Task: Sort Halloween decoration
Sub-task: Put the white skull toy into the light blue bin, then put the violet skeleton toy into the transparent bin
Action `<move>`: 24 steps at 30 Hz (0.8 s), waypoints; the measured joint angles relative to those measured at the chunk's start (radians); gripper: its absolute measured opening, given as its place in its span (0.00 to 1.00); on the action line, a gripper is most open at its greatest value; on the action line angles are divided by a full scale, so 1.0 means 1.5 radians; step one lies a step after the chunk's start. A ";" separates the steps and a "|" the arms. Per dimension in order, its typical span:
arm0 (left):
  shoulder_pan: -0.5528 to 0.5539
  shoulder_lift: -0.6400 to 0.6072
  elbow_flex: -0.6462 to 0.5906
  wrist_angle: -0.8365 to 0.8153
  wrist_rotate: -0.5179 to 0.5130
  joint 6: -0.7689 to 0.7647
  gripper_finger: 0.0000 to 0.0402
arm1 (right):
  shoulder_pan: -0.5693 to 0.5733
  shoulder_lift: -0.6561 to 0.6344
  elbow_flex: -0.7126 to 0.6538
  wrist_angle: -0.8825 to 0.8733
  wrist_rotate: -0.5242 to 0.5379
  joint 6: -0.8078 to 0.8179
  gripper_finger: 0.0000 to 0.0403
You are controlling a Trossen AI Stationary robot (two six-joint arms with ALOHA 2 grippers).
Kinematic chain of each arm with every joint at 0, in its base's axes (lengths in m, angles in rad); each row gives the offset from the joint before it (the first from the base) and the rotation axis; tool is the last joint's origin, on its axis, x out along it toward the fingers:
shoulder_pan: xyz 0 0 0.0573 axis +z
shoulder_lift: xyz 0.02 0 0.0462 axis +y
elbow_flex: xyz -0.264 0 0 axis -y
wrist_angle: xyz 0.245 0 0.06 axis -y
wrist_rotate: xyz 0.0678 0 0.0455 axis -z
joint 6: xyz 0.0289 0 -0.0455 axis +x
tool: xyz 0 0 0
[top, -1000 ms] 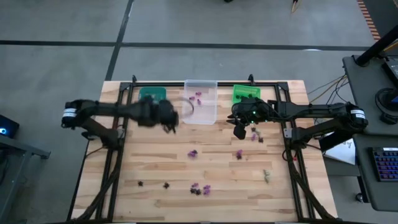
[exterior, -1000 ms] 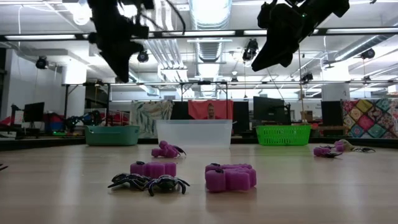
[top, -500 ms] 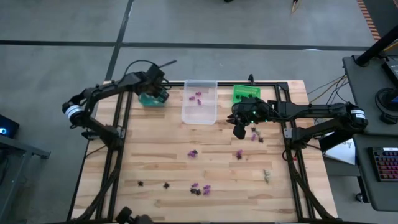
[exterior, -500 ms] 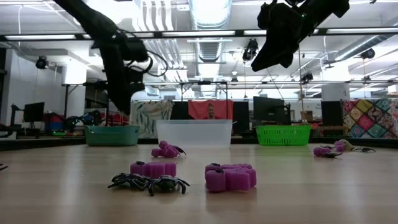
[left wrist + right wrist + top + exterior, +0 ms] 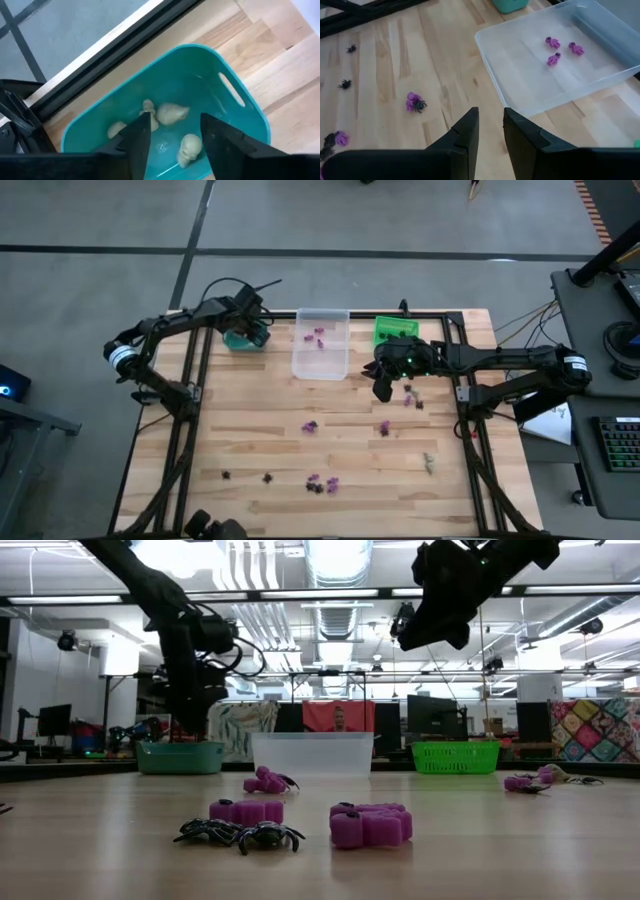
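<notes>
The Halloween decoration lies scattered on the wooden table: purple pieces [image 5: 310, 426], black spiders [image 5: 226, 475] and a pale piece [image 5: 428, 463]. Several beige skulls [image 5: 170, 114] lie on the floor of the teal bin [image 5: 243, 338]. My left gripper [image 5: 175, 122] hangs open just above that bin, pointing steeply down, with nothing between its fingers. Three purple pieces [image 5: 560, 50] lie in the clear bin [image 5: 322, 345]. My right gripper [image 5: 490, 112] hovers above the table in front of the green bin [image 5: 395, 330], with a narrow gap between its fingers and nothing in it.
The three bins stand in a row along the far edge. More purple and black pieces [image 5: 408, 395] lie just beside my right gripper, and a cluster [image 5: 370, 825] lies near the front edge. Black frame rails [image 5: 190, 430] run along the table's left and right sides.
My left gripper has swung from beside the clear bin toward the table's far left corner and come down over the teal bin, turning as it went; in the last half second it has barely moved. My right gripper has stayed in place.
</notes>
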 joint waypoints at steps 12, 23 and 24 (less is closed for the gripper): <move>-0.081 -0.029 0.004 -0.009 0.052 -0.040 0.42 | 0.019 0.000 -0.006 -0.006 -0.001 0.064 0.20; -0.281 -0.109 0.004 -0.027 0.052 -0.114 0.40 | 0.034 0.000 -0.039 -0.006 0.002 0.071 0.20; -0.303 -0.115 0.004 -0.026 0.052 -0.124 0.40 | 0.034 0.000 -0.043 -0.004 0.002 0.071 0.20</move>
